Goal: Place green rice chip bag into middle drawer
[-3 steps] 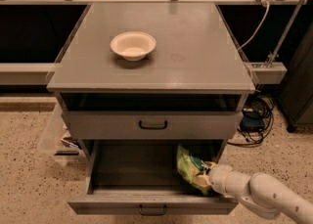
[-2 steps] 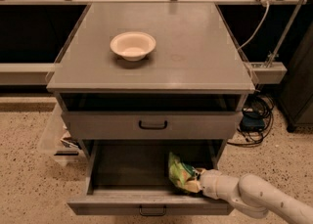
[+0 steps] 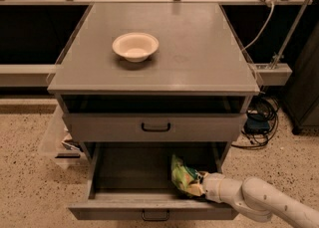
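Observation:
The green rice chip bag [image 3: 182, 175] sits inside the open middle drawer [image 3: 124, 210], right of its centre, standing on edge. The drawer is pulled out at the bottom of the grey cabinet, with a small black handle on its front. My gripper [image 3: 200, 184] reaches in from the lower right on a white arm [image 3: 259, 203] and is opening at the bag's right end. The fingertips are hidden behind the bag.
A cream round bowl [image 3: 135, 46] stands on the cabinet top [image 3: 199, 57]. The drawer one level higher [image 3: 155, 127] is closed. Cables [image 3: 259, 117] lie on the floor to the right. A clear bin [image 3: 59, 140] sits at the cabinet's left.
My gripper has carried the bag leftward and deeper into the open drawer, from its right wall toward the middle.

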Available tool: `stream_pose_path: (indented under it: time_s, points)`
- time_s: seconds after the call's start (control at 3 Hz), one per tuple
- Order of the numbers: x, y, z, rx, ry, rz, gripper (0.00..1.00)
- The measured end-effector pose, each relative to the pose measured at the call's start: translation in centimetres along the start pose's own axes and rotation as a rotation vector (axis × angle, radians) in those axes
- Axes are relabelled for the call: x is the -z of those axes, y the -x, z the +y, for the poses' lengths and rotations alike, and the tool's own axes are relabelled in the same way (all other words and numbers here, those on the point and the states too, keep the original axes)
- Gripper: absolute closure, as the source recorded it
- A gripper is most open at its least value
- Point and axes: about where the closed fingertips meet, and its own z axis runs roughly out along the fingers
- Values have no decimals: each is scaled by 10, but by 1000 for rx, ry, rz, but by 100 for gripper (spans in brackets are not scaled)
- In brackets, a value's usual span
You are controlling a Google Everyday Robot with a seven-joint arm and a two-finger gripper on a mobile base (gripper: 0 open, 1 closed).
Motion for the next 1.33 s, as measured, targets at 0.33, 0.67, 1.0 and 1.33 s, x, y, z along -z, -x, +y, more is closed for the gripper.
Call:
stream_pose_path:
  time_s: [0.33, 0.67, 1.0, 1.33]
  points:
    - [0, 0, 0, 0, 0, 0, 35]
    - [0, 0, 0, 0, 0, 0, 12]
    - [0, 0, 0, 0, 0, 0, 0]
    - [0, 0, 0, 0, 0, 0, 0]
